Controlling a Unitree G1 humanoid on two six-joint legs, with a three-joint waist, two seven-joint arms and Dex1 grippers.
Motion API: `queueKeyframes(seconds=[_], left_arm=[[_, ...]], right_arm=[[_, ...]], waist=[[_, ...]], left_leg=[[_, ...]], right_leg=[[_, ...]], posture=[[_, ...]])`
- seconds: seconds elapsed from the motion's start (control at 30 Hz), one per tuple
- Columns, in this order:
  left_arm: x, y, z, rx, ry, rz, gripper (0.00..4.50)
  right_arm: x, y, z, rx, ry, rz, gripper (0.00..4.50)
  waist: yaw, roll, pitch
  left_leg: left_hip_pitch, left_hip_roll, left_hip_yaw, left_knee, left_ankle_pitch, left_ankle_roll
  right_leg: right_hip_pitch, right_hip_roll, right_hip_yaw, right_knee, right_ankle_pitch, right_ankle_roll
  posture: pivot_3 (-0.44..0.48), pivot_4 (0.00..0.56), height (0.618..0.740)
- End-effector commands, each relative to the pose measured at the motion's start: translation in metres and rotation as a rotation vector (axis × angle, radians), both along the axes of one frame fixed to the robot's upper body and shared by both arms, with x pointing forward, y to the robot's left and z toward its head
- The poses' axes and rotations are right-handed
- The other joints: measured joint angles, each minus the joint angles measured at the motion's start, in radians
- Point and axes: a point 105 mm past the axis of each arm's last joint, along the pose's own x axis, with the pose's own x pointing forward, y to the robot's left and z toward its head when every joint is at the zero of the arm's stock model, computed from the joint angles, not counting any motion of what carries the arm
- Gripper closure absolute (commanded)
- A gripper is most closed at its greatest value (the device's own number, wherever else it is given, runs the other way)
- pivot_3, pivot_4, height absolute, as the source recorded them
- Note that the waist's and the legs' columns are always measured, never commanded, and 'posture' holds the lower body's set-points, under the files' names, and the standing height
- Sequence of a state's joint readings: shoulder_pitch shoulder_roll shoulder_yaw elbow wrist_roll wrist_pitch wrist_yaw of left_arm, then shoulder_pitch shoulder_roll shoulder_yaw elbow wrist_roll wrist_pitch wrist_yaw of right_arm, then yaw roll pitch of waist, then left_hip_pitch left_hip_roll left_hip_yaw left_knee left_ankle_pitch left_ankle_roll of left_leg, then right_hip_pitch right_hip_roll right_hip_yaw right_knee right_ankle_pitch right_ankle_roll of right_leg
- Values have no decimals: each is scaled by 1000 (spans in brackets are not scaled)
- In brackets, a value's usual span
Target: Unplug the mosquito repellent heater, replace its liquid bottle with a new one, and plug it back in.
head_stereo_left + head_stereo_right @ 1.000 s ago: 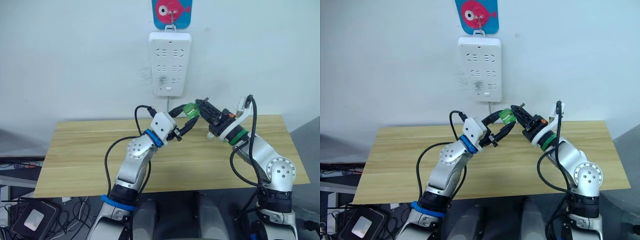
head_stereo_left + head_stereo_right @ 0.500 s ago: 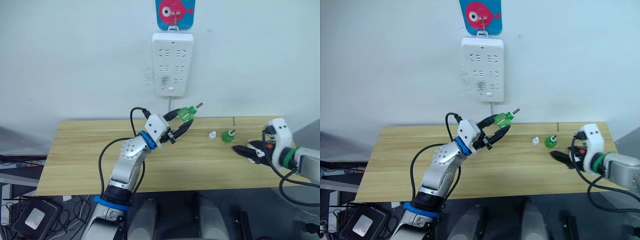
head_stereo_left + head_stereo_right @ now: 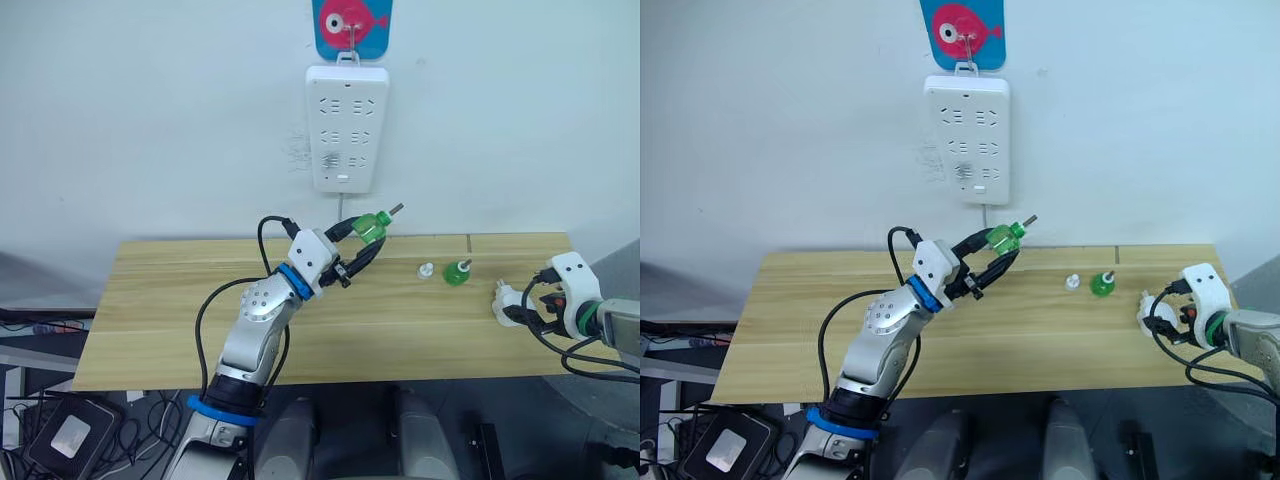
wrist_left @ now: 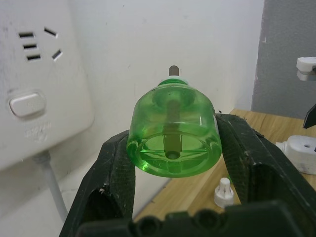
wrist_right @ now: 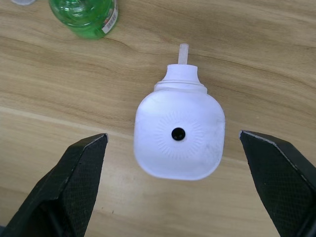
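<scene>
My left gripper [image 3: 366,240] is raised over the table's back edge below the power strip. It is shut on a green liquid bottle [image 4: 173,133], whose dark wick points up and to the right; the black fingers [image 4: 116,170] press its sides. The mosquito repellent heater [image 5: 178,136], a small white rounded body with a round hole in its face, lies on the table near the right end. My right gripper [image 3: 517,312] is open around it, its fingers [image 5: 74,182] standing well apart from its sides. A second green bottle [image 3: 456,272] stands on the table, right of centre.
A small white cap [image 3: 425,270] lies just left of the standing bottle. The tall white power strip [image 3: 345,128] hangs on the wall under a blue hook plate with a pink fish [image 3: 351,22], its cable dropping behind the wooden table [image 3: 170,310].
My right arm has swung from the bottle at the middle out to the table's right end. The heater now shows on the wood between its fingers. My left gripper has kept hold of the bottle.
</scene>
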State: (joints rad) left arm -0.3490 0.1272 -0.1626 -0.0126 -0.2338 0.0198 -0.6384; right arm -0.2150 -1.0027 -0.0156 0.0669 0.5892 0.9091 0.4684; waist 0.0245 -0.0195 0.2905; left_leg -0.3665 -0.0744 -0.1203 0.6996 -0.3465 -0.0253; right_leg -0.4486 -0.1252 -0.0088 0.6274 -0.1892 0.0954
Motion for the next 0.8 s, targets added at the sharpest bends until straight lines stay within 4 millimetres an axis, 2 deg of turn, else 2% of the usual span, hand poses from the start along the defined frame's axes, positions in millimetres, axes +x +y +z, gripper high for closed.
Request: queueKeyframes(seconds=[0.03,0.43,0.8], left_arm=[[-7,-3,14,-21,-52,-11,2170],[-14,-4,8,-6,15,-59,2170],[-23,-8,2,20,31,-103,2170]], right_arm=[[6,-4,2,-7,-6,4,43],[21,-11,-12,66,119,-1,43],[20,-13,-18,98,195,17,43]], waist=[[1,0,0],[1,0,0],[2,0,0]], left_leg=[[0,0,0,0,0,0],[0,0,0,0,0,0],[0,0,-1,0,0,0]], right_leg=[[0,0,0,0,0,0],[0,0,0,0,0,0],[0,0,0,0,0,0]], posture=[[82,271,740],[108,289,740],[114,295,740]])
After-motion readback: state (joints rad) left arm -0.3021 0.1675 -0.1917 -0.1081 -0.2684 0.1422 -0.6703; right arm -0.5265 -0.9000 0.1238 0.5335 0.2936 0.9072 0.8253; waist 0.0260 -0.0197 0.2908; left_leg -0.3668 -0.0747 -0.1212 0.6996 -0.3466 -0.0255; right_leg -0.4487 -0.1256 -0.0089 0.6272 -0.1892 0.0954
